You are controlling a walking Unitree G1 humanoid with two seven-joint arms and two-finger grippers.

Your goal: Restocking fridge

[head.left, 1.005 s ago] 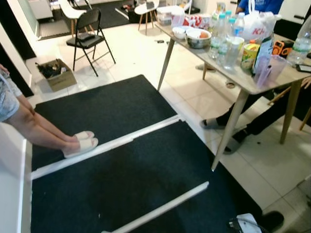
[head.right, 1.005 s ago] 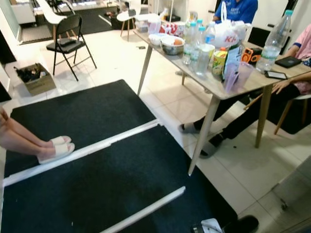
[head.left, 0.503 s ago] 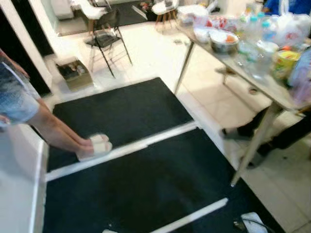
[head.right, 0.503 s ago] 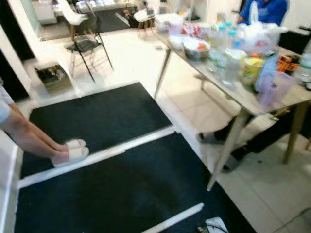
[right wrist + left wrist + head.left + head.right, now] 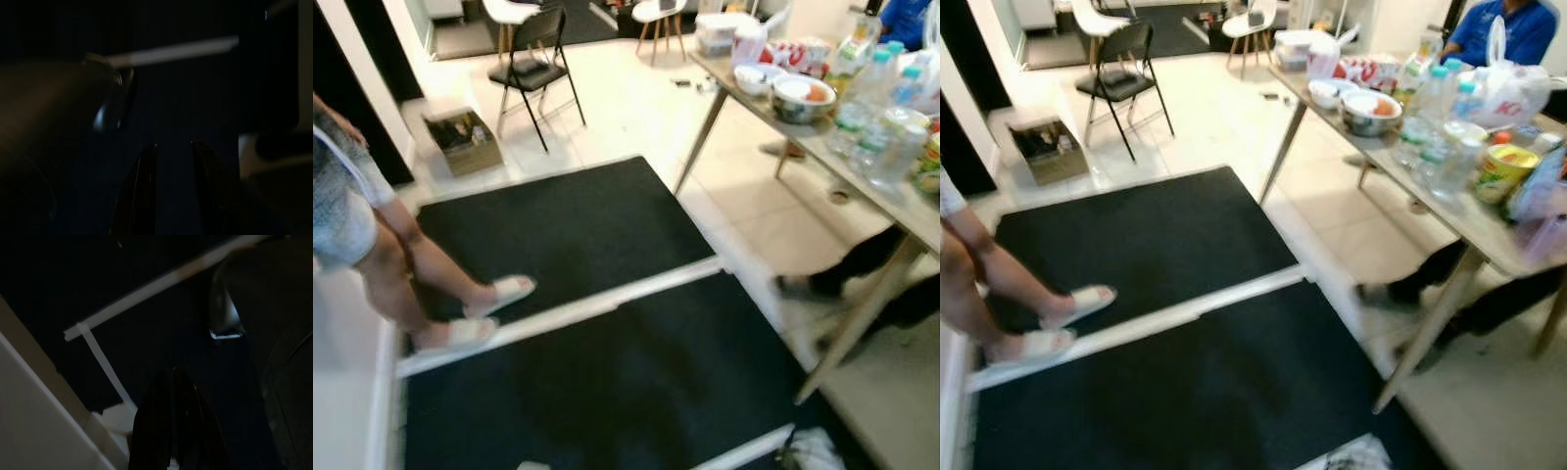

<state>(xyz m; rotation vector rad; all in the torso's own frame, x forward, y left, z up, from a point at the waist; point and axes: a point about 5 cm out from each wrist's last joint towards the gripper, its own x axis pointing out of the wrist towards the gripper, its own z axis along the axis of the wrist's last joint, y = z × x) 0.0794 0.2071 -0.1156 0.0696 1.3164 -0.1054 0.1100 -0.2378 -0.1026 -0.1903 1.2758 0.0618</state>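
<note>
A long wooden table (image 5: 1489, 230) stands at the right with groceries on it: several water bottles (image 5: 1435, 147), a metal bowl (image 5: 1371, 113), a yellow tub (image 5: 1500, 171) and a white plastic bag (image 5: 1518, 93). Both arms hang low over the black floor mat. In the dark left wrist view my left gripper (image 5: 171, 431) is shut with nothing in it. In the right wrist view my right gripper (image 5: 173, 196) is open, with a narrow gap between its fingers and nothing held.
Two black mats (image 5: 1136, 245) joined by a white strip (image 5: 1136, 328) cover the floor ahead. A person's legs (image 5: 979, 284) in white slippers stand at the left. Seated people's legs (image 5: 1449, 284) reach under the table. A folding chair (image 5: 1121, 73) and cardboard box (image 5: 1038, 147) stand behind.
The view has swung, sliding the table toward the right edge. The person at the left has moved their feet apart.
</note>
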